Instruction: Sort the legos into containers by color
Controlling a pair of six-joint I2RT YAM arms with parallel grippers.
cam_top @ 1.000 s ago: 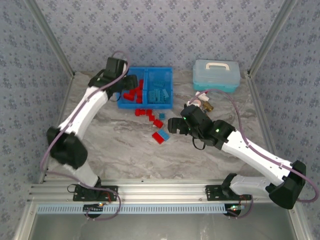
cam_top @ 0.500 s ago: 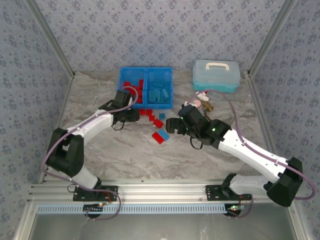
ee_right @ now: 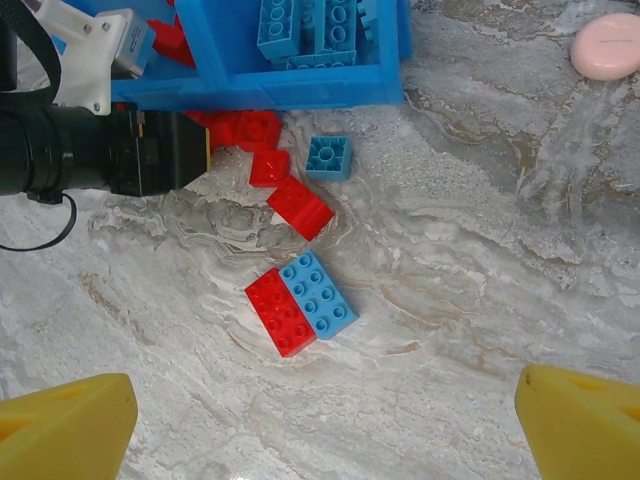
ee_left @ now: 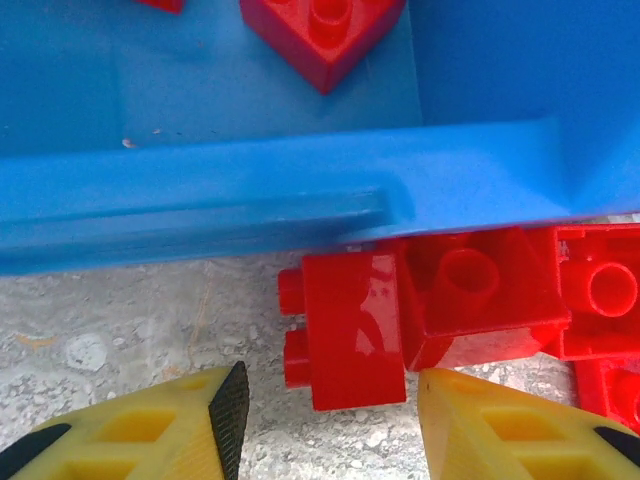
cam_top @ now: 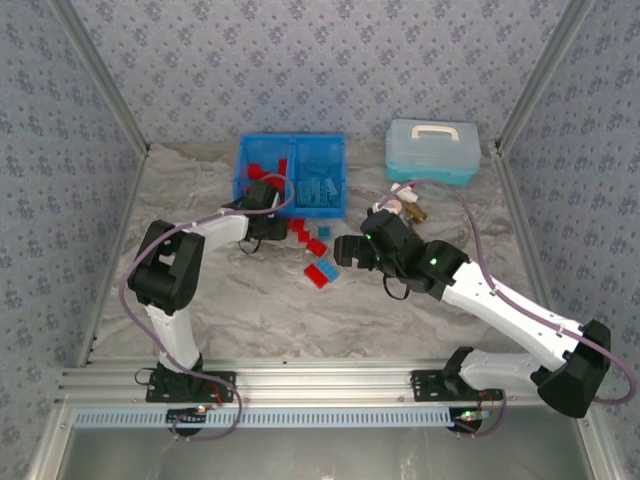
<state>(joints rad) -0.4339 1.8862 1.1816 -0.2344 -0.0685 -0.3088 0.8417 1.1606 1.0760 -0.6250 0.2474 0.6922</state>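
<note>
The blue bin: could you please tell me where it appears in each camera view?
Top external: blue bin at back, left of centre.
Left wrist: its front wall runs across the upper half.
Right wrist: its front wall along the top edge, left of centre.
Shared landmark: red bricks bunched against that front wall.

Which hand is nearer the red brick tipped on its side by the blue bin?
Left. The left hand sits right at the red brick; the right hand hovers open farther away.
</note>
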